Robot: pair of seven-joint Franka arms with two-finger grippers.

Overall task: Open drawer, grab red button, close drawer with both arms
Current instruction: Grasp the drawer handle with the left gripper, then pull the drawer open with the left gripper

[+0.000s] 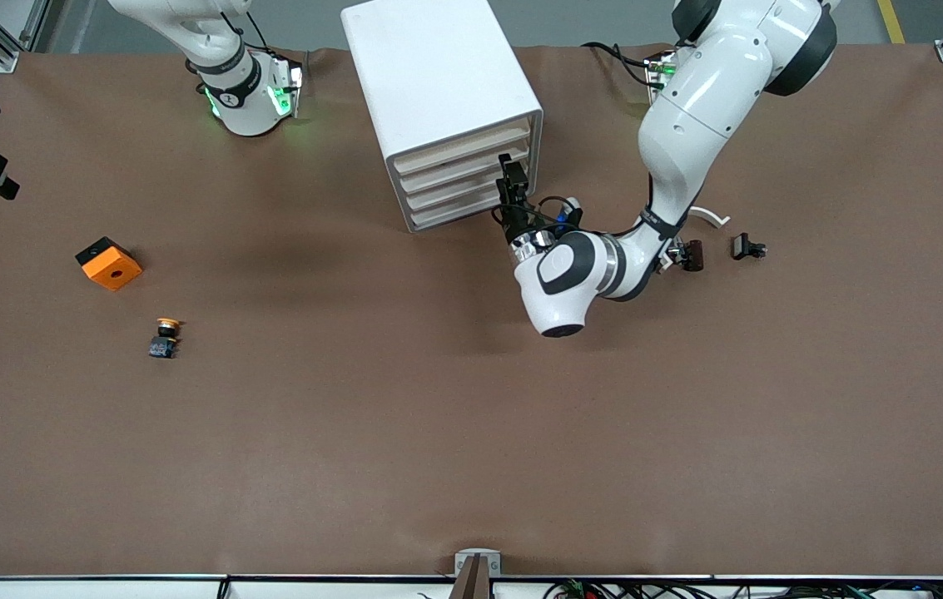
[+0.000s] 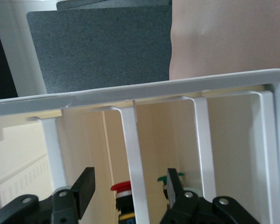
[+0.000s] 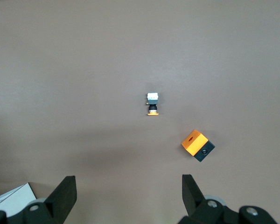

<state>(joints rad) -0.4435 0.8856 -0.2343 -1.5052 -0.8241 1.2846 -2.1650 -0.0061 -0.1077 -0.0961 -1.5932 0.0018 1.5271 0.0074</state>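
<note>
The white cabinet [image 1: 438,91] stands near the robots' bases, and all of its cream-fronted drawers [image 1: 459,179] look pushed in. My left gripper [image 1: 511,179] is at the drawer fronts, at the cabinet's corner toward the left arm. In the left wrist view its fingers [image 2: 86,186] stand open on either side of one white drawer front edge [image 2: 135,158], not touching it. The red-capped button [image 2: 122,187] shows inside, past that edge. My right gripper [image 3: 129,191] hangs open and empty high over the table, at the left edge of the front view.
A yellow-capped button [image 1: 165,337] and an orange cube [image 1: 109,264] lie toward the right arm's end. A green-capped part [image 2: 162,178] sits inside the cabinet. Two small dark parts [image 1: 694,254] [image 1: 747,247] and a white curved piece [image 1: 708,216] lie by the left arm.
</note>
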